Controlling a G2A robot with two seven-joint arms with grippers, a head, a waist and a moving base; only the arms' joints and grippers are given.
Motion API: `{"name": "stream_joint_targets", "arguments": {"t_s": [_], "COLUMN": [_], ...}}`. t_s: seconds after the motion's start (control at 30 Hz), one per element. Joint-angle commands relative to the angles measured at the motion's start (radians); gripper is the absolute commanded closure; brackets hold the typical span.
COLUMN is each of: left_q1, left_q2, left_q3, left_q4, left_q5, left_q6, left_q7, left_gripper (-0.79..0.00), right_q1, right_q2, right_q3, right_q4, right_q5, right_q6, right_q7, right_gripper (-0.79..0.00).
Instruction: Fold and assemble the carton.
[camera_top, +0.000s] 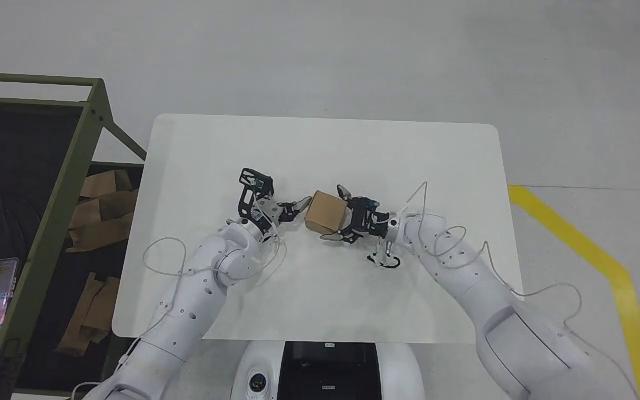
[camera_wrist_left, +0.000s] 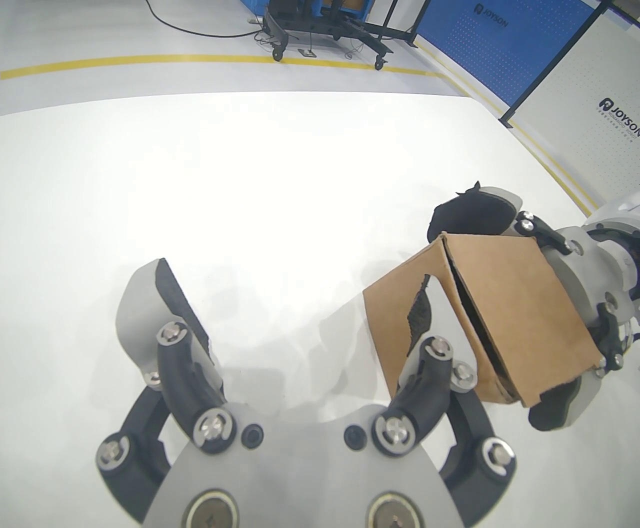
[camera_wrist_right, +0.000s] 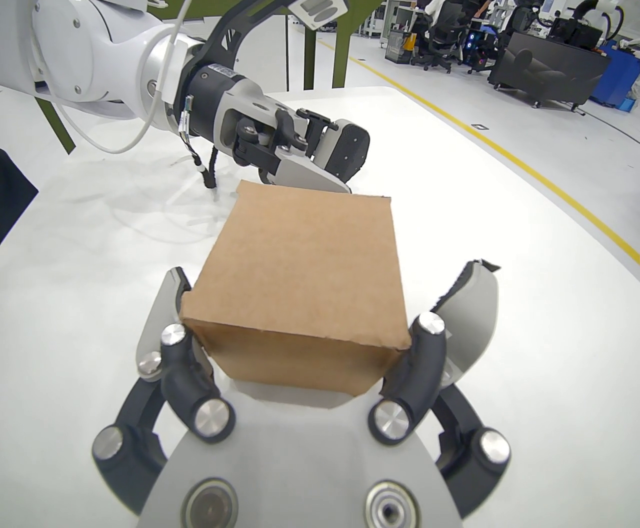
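Note:
A small brown carton (camera_top: 324, 211) is near the middle of the white table (camera_top: 440, 160), tilted in the left wrist view (camera_wrist_left: 520, 300), with a seam gaping along one edge. My right gripper (camera_top: 338, 215) is open around the carton (camera_wrist_right: 305, 270), one finger on each side, and its fingers (camera_wrist_left: 475, 215) show past the box edges. My left gripper (camera_wrist_left: 295, 310) stands open just beside the carton. One black-padded fingertip (camera_wrist_left: 422, 312) touches the carton's side face, and the other hangs over bare table. In the right wrist view the left gripper (camera_wrist_right: 340, 165) sits at the carton's far edge.
A green-framed bin (camera_top: 60, 130) with flat cardboard pieces (camera_top: 100, 215) stands off the table's left side. Thin cables (camera_top: 165, 255) loop from both arms onto the table. Bare table surface lies all around the carton.

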Motion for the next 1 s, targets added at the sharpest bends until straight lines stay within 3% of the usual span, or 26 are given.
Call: {"name": "stream_joint_targets", "arguments": {"t_s": [0.0,0.43,0.67,0.97], "left_q1": [0.001,0.007,0.024,0.034], "left_q2": [-0.001,-0.003,0.000,0.002], "left_q3": [0.000,-0.007,-0.030,-0.052], "left_q4": [-0.002,-0.012,-0.031,-0.034], "left_q5": [0.001,0.008,0.002,-0.009], "left_q6": [0.001,0.000,-0.011,-0.023], "left_q7": [-0.001,0.000,0.010,0.011], "left_gripper": [-0.785,-0.785,-0.785,-0.785], "right_q1": [0.001,0.005,0.007,0.007], "right_q2": [0.000,0.001,0.005,0.009], "right_q3": [-0.002,-0.010,-0.012,-0.012], "right_q4": [0.001,0.003,0.002,-0.003], "right_q5": [0.000,0.007,0.007,0.014], "right_q6": [0.001,0.009,0.011,0.013], "right_q7": [-0.004,-0.014,-0.022,-0.023], "right_gripper": [-0.650,-0.696,-0.523,-0.548]}}
